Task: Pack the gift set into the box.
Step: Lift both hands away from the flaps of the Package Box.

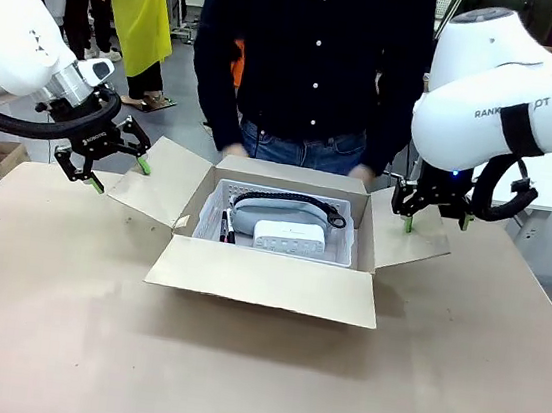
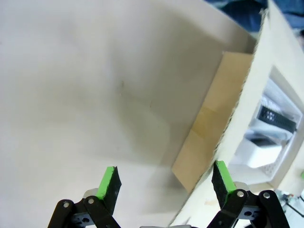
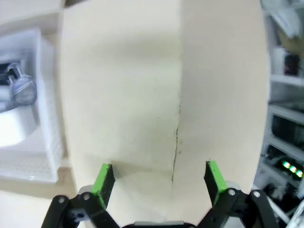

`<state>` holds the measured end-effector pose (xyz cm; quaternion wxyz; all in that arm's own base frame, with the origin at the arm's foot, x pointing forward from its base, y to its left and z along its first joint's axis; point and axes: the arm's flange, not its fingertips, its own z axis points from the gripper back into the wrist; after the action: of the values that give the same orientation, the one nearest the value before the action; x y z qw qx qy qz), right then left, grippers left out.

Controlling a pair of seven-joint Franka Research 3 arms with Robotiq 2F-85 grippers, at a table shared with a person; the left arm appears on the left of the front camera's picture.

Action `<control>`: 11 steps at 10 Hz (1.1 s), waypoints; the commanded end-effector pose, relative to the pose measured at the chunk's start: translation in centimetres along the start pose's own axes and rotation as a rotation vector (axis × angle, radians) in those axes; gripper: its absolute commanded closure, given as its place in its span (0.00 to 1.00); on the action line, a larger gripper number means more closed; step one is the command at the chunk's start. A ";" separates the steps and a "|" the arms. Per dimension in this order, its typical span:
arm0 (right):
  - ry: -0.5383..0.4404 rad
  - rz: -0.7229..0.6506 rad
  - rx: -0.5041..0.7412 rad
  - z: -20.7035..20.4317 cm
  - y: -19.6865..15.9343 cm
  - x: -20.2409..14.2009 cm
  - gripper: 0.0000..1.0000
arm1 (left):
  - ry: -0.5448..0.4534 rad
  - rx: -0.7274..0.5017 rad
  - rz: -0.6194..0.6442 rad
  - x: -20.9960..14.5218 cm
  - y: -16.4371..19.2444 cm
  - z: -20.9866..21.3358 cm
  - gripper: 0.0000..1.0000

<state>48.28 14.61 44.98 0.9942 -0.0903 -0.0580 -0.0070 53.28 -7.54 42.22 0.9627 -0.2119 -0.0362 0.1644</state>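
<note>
One tan table (image 1: 234,383) holds the box (image 1: 267,278).

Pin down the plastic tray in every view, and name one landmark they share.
Front view: the tray sits mid-picture, inside the box.
Left wrist view: tray at the right edge, beyond a flap.
Right wrist view: tray at the left edge, beside a flap.
Shared landmark: the box's brown flaps bordering the tray.

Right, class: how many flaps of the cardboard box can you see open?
4: left flap spread to the robot's left, right flap to its right, near flap toward the camera, far flap at the far side.
</note>
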 end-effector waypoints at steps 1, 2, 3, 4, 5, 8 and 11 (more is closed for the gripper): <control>0.028 0.202 0.238 3.9 -5.0 -3.1 0.00 | 0.228 -0.207 -0.044 -0.6 3.0 6.4 0.00; 0.038 0.275 0.369 5.2 -7.7 -4.5 0.00 | 0.321 -0.334 -0.062 -0.5 5.4 9.1 0.00; 0.031 0.325 0.518 5.7 -10.4 -6.0 0.00 | 0.487 -0.510 -0.183 -0.2 8.0 11.0 0.00; 0.023 0.323 0.675 5.4 -13.3 -7.1 0.00 | 0.543 -0.687 -0.197 0.1 11.0 12.3 0.00; -0.005 0.300 0.852 4.1 -17.0 -8.4 0.00 | 0.545 -0.884 -0.183 0.7 14.0 13.0 0.00; -0.177 0.027 1.340 -3.9 -26.3 -13.1 0.00 | 0.529 -1.171 -0.131 2.5 20.8 11.1 0.00; -0.154 0.030 1.286 -4.3 -27.5 -15.3 0.00 | 0.367 -1.139 0.022 3.6 21.8 8.2 0.00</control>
<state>30.86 -16.69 40.35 0.8109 0.5722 -0.1202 -0.0241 48.13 16.16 38.35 0.6648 -0.7422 0.0698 0.0482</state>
